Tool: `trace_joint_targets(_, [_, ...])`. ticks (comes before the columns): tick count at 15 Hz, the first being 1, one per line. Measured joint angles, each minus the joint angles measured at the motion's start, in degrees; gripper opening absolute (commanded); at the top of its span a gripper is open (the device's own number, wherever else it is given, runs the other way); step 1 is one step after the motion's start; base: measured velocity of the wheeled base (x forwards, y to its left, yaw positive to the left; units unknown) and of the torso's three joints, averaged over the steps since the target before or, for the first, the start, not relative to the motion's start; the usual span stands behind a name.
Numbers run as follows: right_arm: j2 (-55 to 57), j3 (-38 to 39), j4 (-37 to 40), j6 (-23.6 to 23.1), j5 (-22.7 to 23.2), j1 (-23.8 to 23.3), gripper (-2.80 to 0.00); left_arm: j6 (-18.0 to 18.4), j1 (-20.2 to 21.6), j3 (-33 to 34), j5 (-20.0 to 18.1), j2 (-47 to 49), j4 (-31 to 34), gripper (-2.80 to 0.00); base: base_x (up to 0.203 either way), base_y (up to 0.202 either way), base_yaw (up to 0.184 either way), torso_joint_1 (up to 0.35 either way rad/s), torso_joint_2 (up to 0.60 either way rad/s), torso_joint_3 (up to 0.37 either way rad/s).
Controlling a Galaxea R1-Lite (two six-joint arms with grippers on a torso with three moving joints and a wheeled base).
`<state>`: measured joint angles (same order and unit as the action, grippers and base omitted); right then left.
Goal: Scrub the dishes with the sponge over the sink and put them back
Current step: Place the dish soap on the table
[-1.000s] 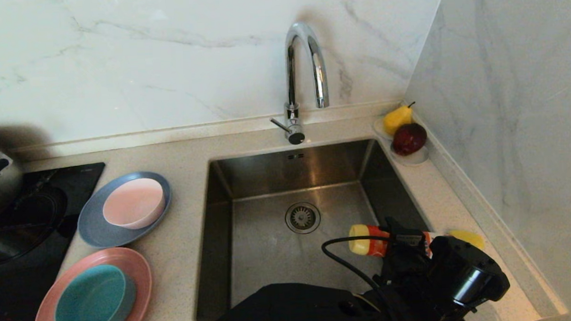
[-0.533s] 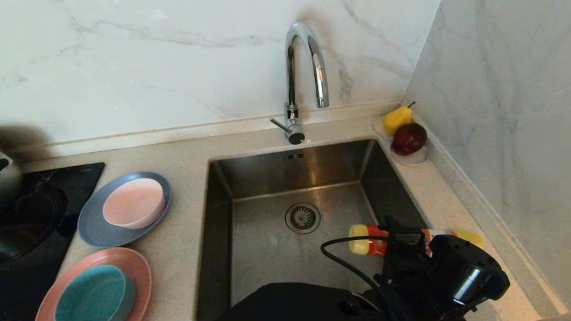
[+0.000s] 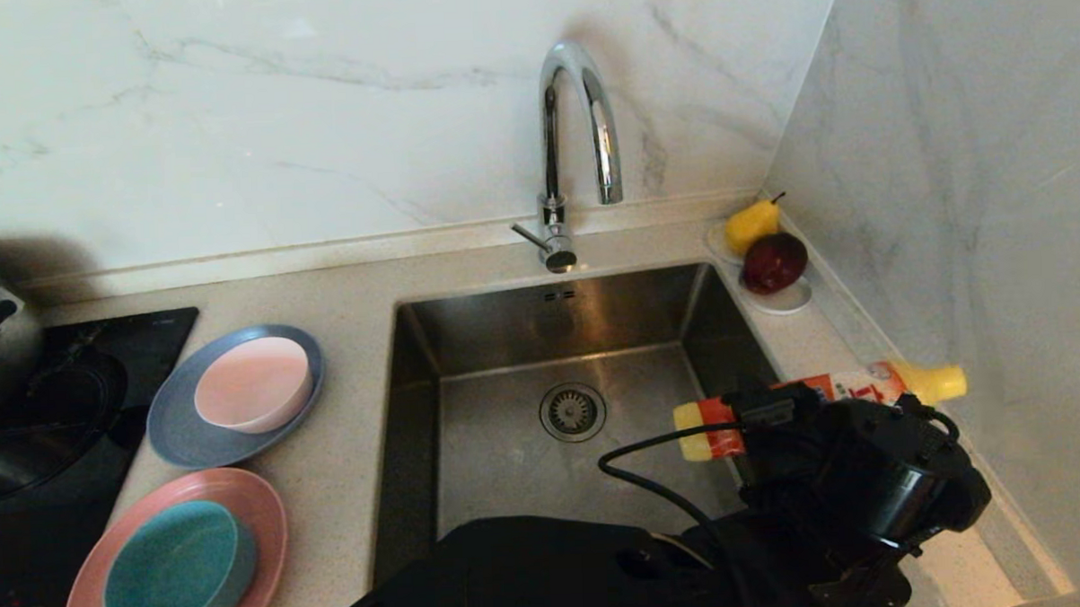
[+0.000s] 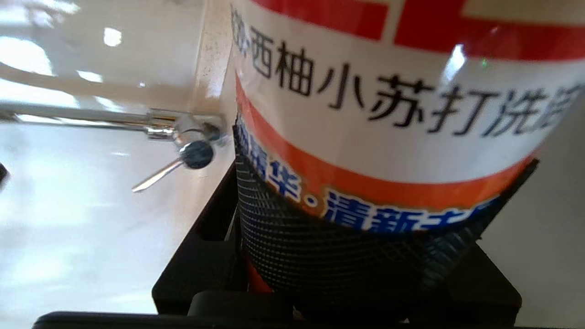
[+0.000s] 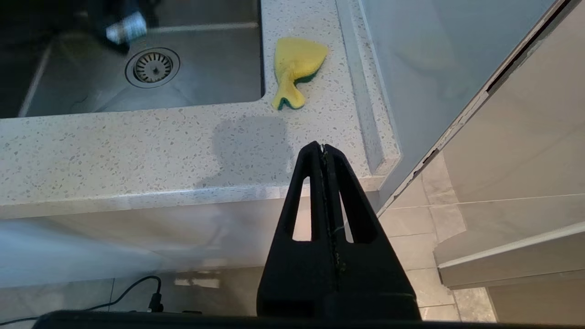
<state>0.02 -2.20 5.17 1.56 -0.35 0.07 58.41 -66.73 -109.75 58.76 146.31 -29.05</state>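
head high above sink (image 3: 474, 485), wrists close

A yellow-capped detergent bottle with an orange-and-white label (image 3: 831, 392) lies level above the counter. A yellow pear (image 3: 751, 225) and dark red apple (image 3: 774, 261) share a small white dish (image 3: 787, 302).

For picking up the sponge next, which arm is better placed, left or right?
Probably right. The right gripper is shut and empty, facing the sponge on the counter. The left gripper is holding the detergent bottle.
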Motion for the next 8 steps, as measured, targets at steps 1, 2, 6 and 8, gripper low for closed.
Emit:
trace_joint_targets(1, [0.0,0.0,0.0,0.0,0.0,0.0,-2.80,-2.5,0.0,0.0,-0.8,-1.0,0.0,-2.80,0.000,0.000,0.000,0.000,0.00,0.000])
trace_joint_targets(2, [0.0,0.0,0.0,0.0,0.0,0.0,-2.80,-5.1,0.0,0.0,-2.0,-2.3,0.0,-2.80,0.000,0.000,0.000,0.000,0.00,0.000])
trace_joint_targets(6, [0.0,0.0,0.0,0.0,0.0,0.0,-2.80,-17.1,0.1,0.0,-9.5,-7.5,0.0,-2.80,0.000,0.000,0.000,0.000,0.00,0.000])
trace_joint_targets(8, [0.0,0.0,0.0,0.0,0.0,0.0,-2.80,-21.1,0.0,0.0,-13.2,-10.1,0.0,-2.80,0.000,0.000,0.000,0.000,0.00,0.000])
